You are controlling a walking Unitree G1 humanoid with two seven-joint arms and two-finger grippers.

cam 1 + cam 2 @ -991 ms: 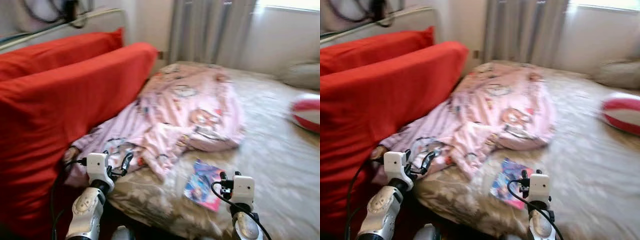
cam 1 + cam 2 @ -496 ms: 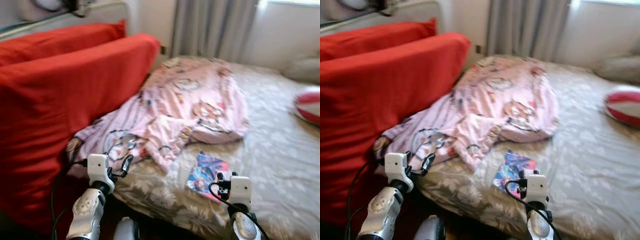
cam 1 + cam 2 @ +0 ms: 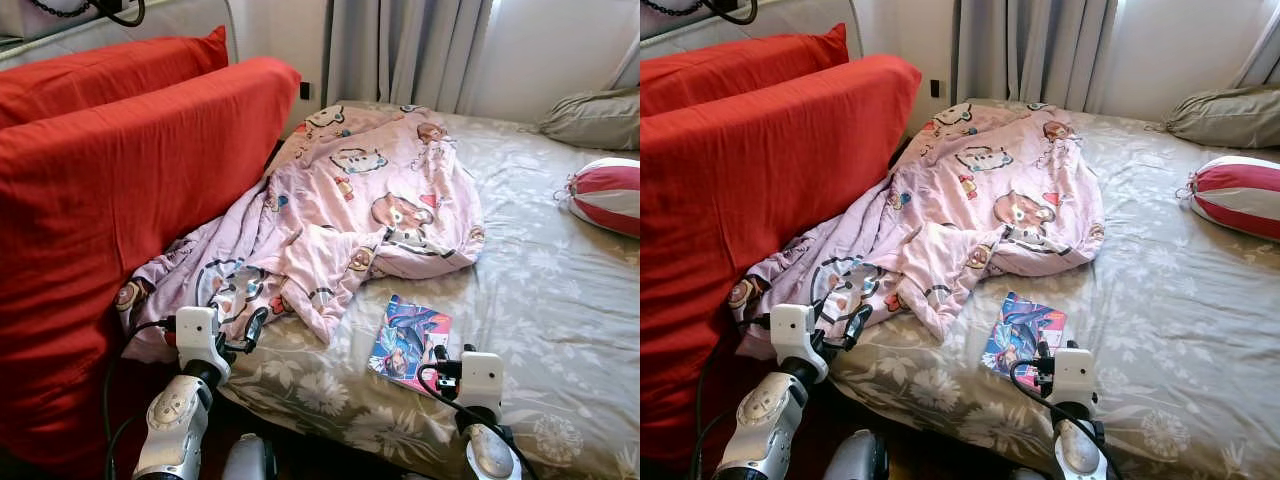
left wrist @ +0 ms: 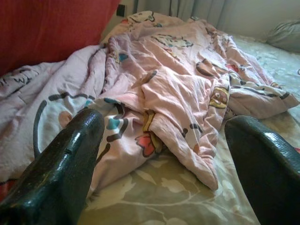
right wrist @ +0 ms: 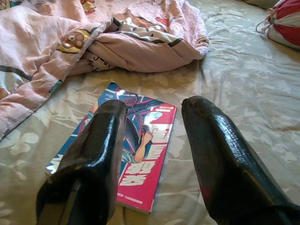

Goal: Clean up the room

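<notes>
A crumpled pink cartoon-print blanket lies across the left half of the bed. Just off its near edge, a colourful comic book lies flat on the sheet. My left gripper is open and low at the bed's near corner, facing the blanket's hem. My right gripper is open too, held just short of the book, which shows between its fingers. Neither gripper holds anything.
Two big red cushions stand against the bed's left side. A red-and-white striped cushion and a grey pillow lie at the far right. Grey curtains hang behind the bed.
The camera has shifted and the picture has sharpened; the bed sits slightly differently in view. Both grippers are a little lower, and nothing on the bed has moved.
</notes>
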